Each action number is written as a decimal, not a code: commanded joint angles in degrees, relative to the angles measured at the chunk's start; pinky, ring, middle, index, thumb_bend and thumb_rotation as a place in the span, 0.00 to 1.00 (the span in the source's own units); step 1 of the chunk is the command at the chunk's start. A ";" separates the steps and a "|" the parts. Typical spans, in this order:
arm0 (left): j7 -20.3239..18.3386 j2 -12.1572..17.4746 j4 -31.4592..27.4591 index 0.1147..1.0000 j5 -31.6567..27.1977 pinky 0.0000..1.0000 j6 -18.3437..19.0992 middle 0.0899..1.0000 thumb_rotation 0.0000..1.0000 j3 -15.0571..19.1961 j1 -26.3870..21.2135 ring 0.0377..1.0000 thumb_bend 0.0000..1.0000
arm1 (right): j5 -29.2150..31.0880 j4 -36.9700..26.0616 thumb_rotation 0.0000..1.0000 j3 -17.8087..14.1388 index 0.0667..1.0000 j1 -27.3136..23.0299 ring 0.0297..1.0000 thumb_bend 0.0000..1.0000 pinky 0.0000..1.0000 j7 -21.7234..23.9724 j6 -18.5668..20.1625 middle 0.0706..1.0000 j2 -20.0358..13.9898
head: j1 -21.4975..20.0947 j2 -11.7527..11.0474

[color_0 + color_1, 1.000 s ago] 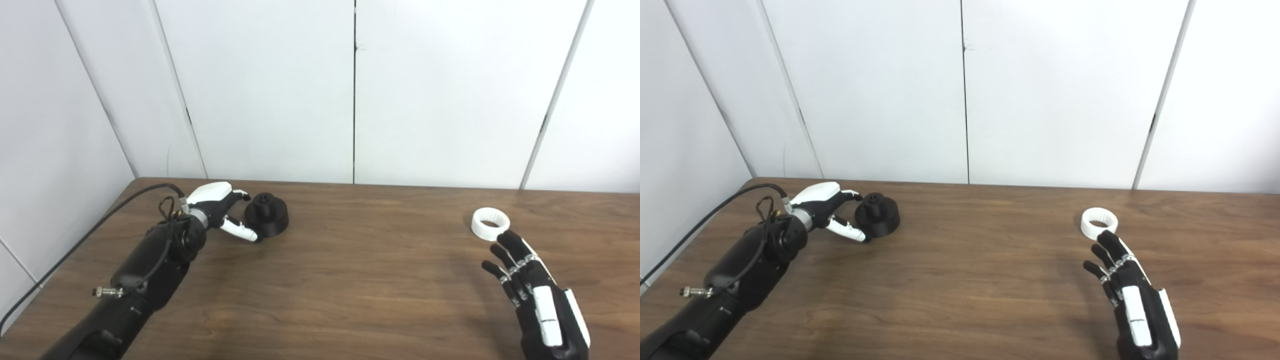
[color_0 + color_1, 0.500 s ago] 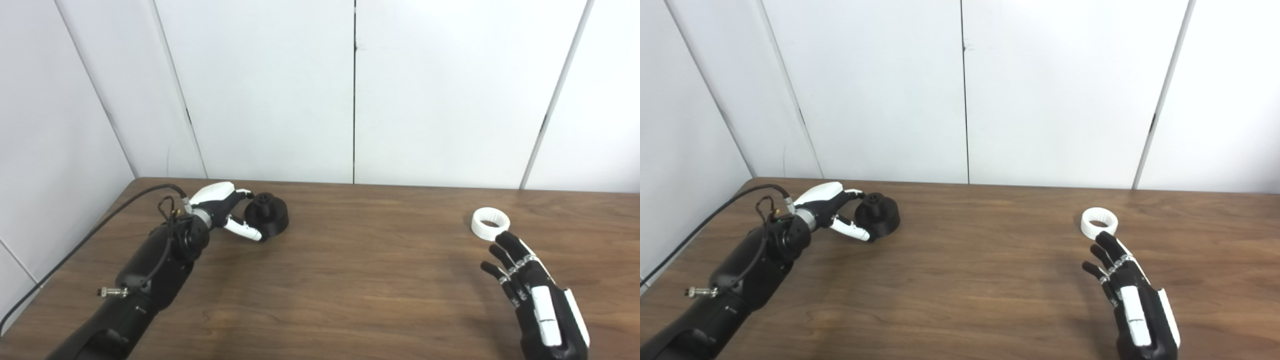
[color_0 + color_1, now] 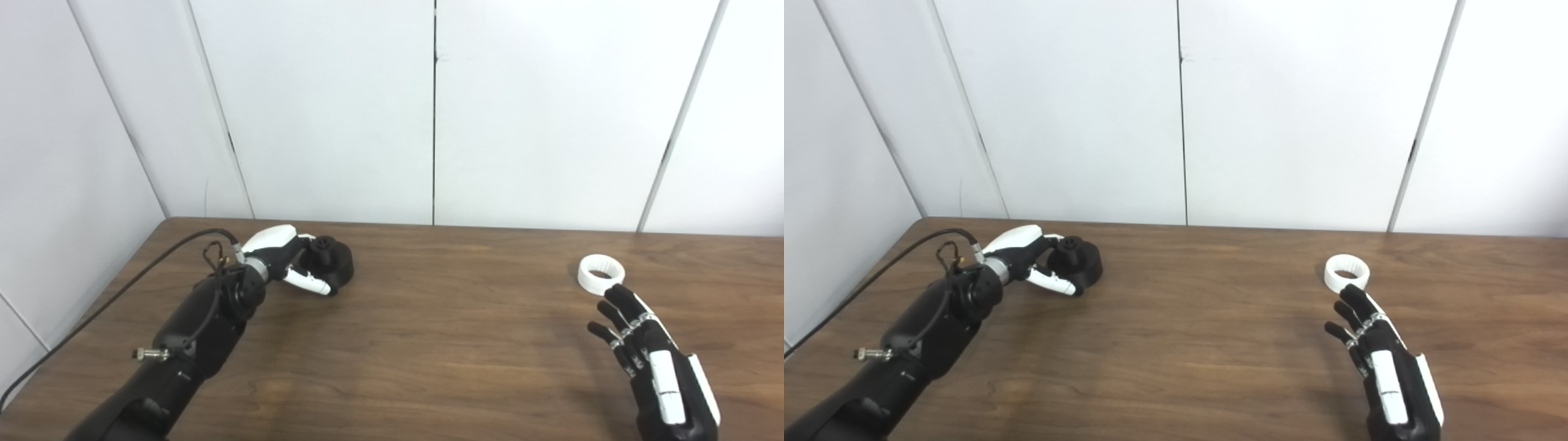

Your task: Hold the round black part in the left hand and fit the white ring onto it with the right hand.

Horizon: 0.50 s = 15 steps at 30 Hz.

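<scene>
Round black part (image 3: 331,264): it sits on the wooden table (image 3: 429,331), far left, near the back edge, between the fingers and the thumb of the left hand.
Left hand (image 3: 288,264): fingers curled around the part, thumb (image 3: 309,283) on the near side; it grips it.
White ring (image 3: 600,274): it lies flat on the table, far right.
Right hand (image 3: 655,361): fingers spread and holding nothing, tips just beside the ring on its near side; whether they touch it, I cannot tell.

Round black part (image 3: 331,263) — knobbed top, far left of table; white ring (image 3: 600,274) lies flat — far right.
</scene>
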 commanded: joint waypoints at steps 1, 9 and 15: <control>2.27 0.98 -0.14 0.86 0.38 0.80 -1.34 0.91 0.48 0.18 -4.02 0.94 0.93 | -0.40 3.45 0.83 0.00 0.85 5.70 0.89 0.65 0.80 -0.33 0.30 0.89 0.55 | 0.00 0.07; 3.07 0.36 0.61 0.85 0.05 0.79 -2.11 0.90 0.46 0.05 -4.26 0.94 0.94 | -0.12 2.97 0.82 -0.15 0.84 6.30 0.89 0.66 0.79 -0.44 0.51 0.89 1.05 | -0.35 0.29; 3.32 0.15 0.82 0.83 0.83 0.79 -2.35 0.90 0.46 -0.82 -4.60 0.93 0.92 | -0.56 2.27 0.83 -0.30 0.85 6.69 0.89 0.65 0.77 -1.00 0.89 0.89 1.29 | -0.49 0.47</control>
